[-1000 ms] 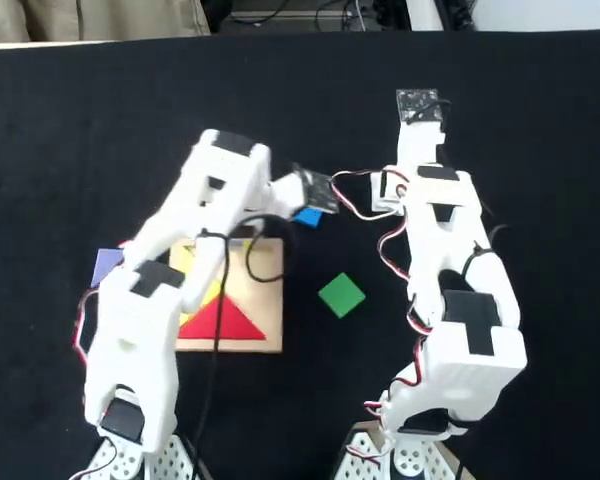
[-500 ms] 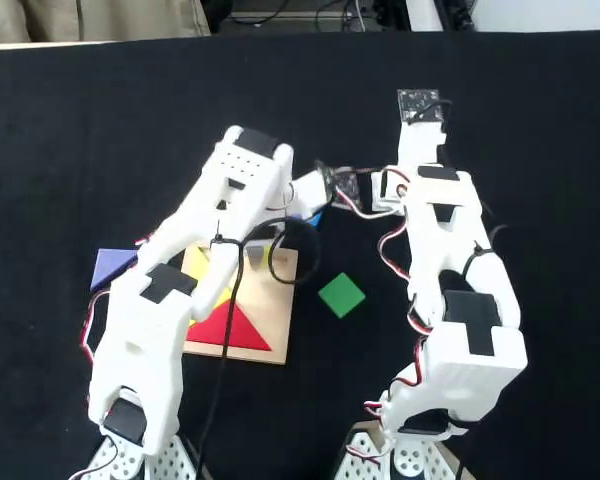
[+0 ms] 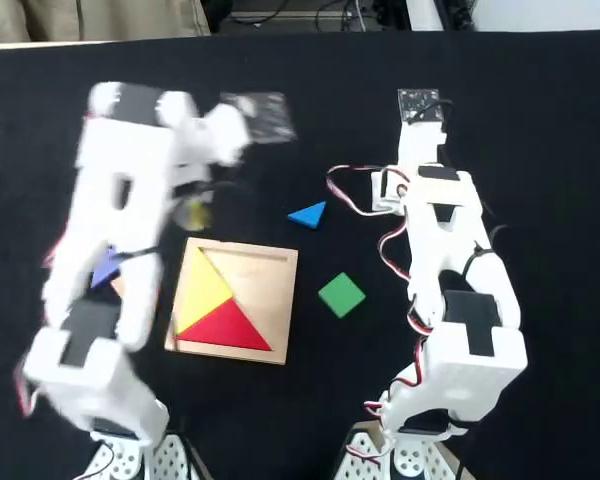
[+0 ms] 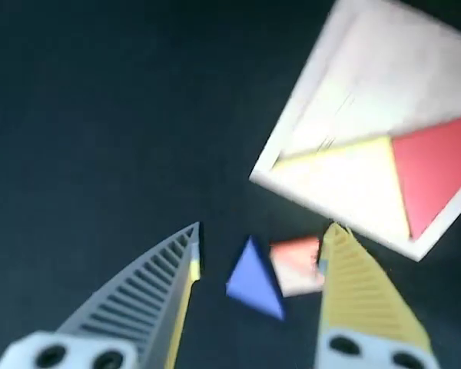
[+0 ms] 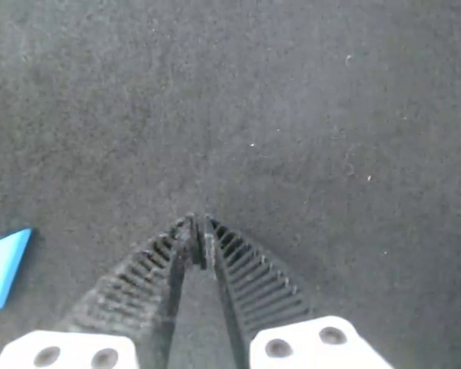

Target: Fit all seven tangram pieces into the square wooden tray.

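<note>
Black-covered bench with a thin strip of room behind it.

From my feed, the bench was draped in matte black cloth that ran almost to every edge of the high view. Close up, the same cloth showed a fine nap flecked with small pale specks. Beyond the far edge I saw a beige, creased material at one corner, though I could not tell what it was. Dark cables tangled near the middle, and a white surface sat at the other corner. The light fell evenly, without hard shadows.
</note>
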Controlling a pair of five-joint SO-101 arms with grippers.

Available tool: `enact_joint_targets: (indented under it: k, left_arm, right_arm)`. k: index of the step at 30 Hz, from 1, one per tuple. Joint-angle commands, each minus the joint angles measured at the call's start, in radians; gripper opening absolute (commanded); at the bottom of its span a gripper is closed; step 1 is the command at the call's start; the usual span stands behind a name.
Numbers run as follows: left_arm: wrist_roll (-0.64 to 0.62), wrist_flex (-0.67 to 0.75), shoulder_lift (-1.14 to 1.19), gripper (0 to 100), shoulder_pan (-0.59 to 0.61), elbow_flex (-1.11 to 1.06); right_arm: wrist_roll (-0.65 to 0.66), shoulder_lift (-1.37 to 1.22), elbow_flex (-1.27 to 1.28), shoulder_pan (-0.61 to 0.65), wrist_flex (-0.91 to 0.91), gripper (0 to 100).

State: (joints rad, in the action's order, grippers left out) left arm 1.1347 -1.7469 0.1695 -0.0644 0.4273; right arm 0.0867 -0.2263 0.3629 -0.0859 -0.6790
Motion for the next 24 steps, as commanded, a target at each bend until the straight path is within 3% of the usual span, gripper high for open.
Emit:
enact_joint_targets:
  k: [1,4,9,15,24]
  left_arm:
    - [-0.002,-0.006,-0.218,25,0.186,-0.163]
    - [-0.003,0.1,-0.242,25,0.309,-0.36]
    - [-0.003,0.457,-0.23,25,0.467,-0.665]
    - [-0.1,0.687,-0.227,25,0.487,-0.854]
    - [-0.101,1.003,-0.224,26,0.513,-1.027]
  right_arm:
    - [-0.003,0.002,-0.039,-0.009,0.018,1.4]
    - [-0.003,-0.022,-0.048,-0.008,0.018,1.4]
    - [-0.003,-0.042,-0.067,-0.008,0.012,1.2]
    - [-0.003,-0.045,-0.067,-0.008,0.012,1.2]
    - [-0.003,-0.044,-0.067,-0.008,0.014,1.2]
